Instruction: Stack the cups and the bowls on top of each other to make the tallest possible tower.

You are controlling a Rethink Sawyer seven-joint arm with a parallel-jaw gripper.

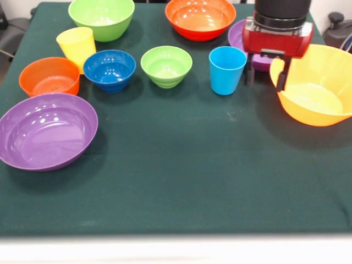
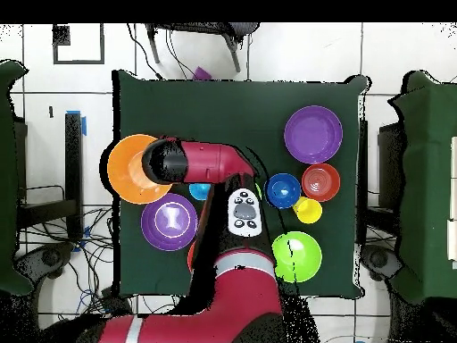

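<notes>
Front view: my end effector [image 1: 265, 71] hovers beside the near-left rim of the big glossy orange plastic bowl [image 1: 316, 88] at the bench's [image 1: 176, 181] right, fingers apart, not yet clamped. Best to close squarely on the rim before lifting, clear of the light blue plastic tumbler [image 1: 226, 69].
</notes>
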